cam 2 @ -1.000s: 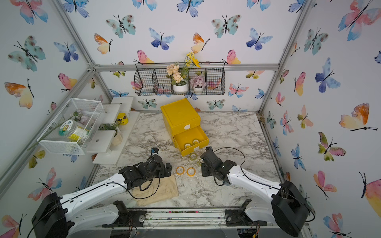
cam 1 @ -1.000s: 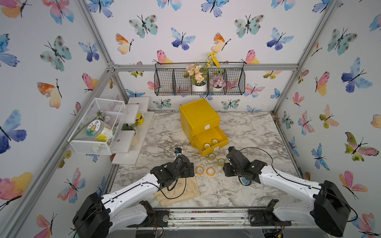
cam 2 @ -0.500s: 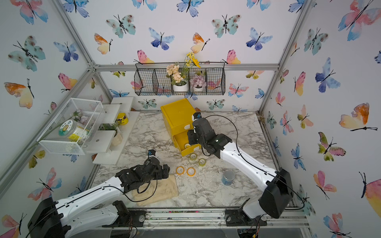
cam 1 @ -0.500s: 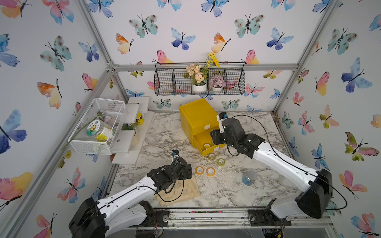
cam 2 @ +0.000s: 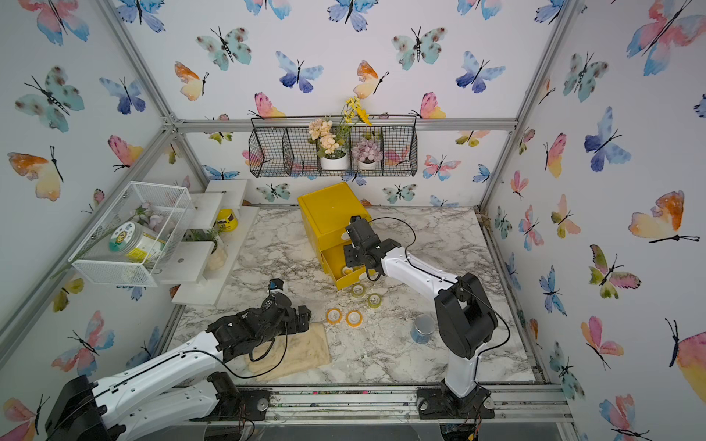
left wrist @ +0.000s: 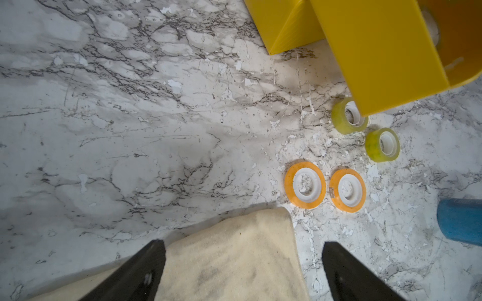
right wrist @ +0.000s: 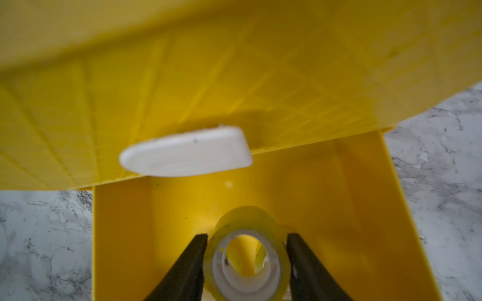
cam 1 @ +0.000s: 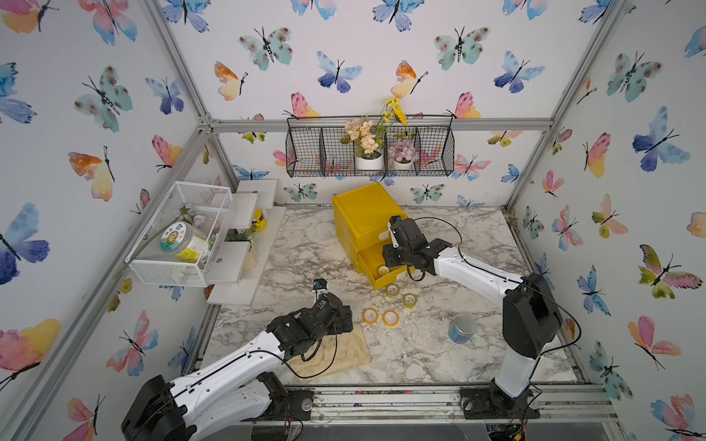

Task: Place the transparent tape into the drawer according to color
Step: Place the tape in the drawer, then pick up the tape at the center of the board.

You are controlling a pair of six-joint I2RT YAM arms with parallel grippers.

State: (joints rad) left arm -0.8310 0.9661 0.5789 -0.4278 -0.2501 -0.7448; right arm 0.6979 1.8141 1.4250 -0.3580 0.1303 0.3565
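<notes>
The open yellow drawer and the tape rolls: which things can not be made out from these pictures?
Open drawer: in both top views the right arm covers most of its inside; only one roll shows.
Right gripper: right wrist view, fingers flank a yellow-green roll; gripping or loose, unclear.
White handle: blurred, too near.
Blue tin: cut by the left wrist view's edge.

The right pincer [right wrist: 246,235] has carried a yellow-green tape ring [right wrist: 245,217] up over the open drawer [right wrist: 365,208].
</notes>
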